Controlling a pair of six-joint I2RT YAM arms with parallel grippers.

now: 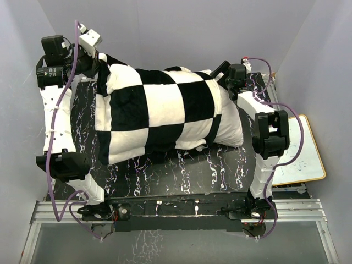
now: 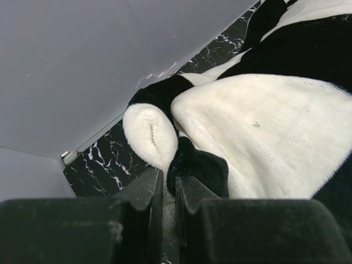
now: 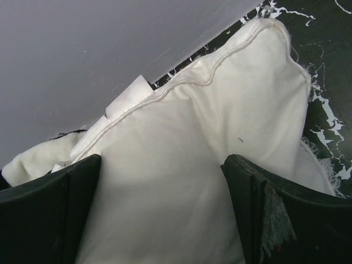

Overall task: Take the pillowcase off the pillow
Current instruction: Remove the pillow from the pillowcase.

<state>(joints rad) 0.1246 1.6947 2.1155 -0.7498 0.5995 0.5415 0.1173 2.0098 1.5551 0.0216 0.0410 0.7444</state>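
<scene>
The checkered pillowcase [image 1: 159, 110] covers most of the pillow [image 1: 232, 125] on the black table [image 1: 181, 176]. The left gripper [image 2: 168, 179] is closed, pinching its far corner. The right gripper [image 3: 162, 165] stands wide open around the pillow's bare end.

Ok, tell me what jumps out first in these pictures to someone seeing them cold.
The black-and-white checkered pillowcase fills the middle of the dark marbled table, with the off-white pillow poking out at its right end. The left gripper is shut on a far-left corner of the pillowcase; the right gripper stands open astride the bare pillow.
</scene>
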